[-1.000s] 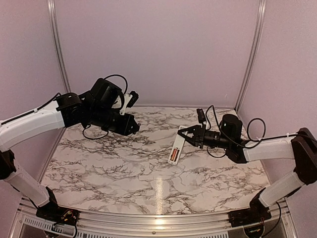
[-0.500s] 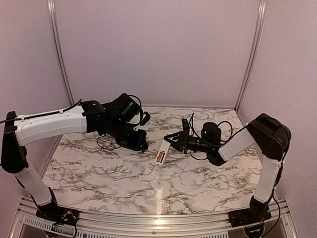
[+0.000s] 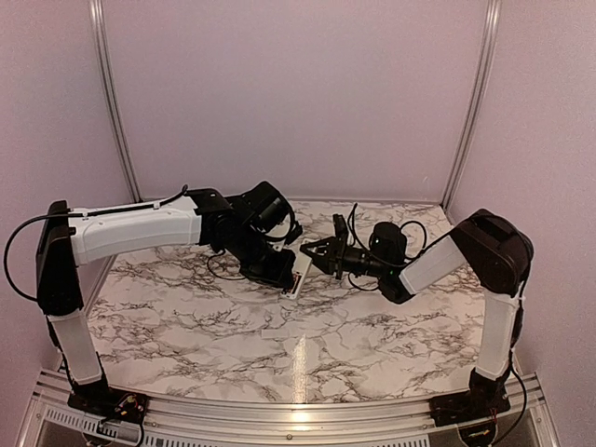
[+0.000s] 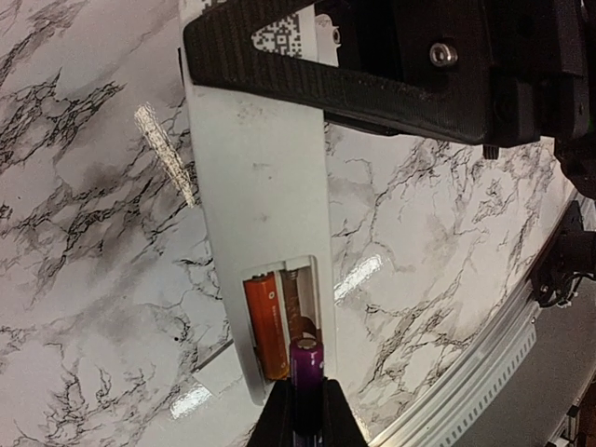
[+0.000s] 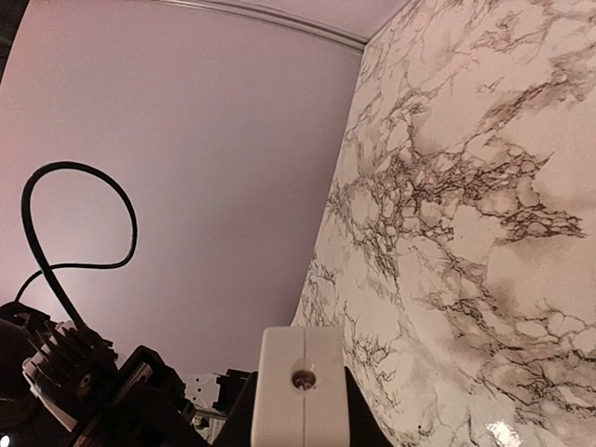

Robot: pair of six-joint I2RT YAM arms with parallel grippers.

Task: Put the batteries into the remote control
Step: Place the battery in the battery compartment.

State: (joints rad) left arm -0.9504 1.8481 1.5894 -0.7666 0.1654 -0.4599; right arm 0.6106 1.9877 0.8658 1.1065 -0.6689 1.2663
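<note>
The white remote control (image 4: 265,186) is held above the table, back side up, with its battery compartment open. My right gripper (image 3: 314,252) is shut on its far end, near a QR-like label; the remote's end face shows at the bottom of the right wrist view (image 5: 303,391). The orange-copper battery (image 4: 264,321) lies in the left slot. My left gripper (image 4: 305,424) is shut on the dark battery (image 4: 306,368), which looks purple here, and holds it at the near end of the empty right slot. In the top view the two grippers meet at the remote (image 3: 299,275).
A small flat white piece (image 4: 216,371) lies on the marble table (image 4: 84,279) beside the remote's near end. The table's metal edge rail (image 4: 484,358) runs to the right. The left arm's cable (image 5: 56,233) loops in front of the left side wall.
The right gripper has carried the remote left toward the table's middle. The left arm has swung right and down, bringing the dark battery to the remote's open compartment.
</note>
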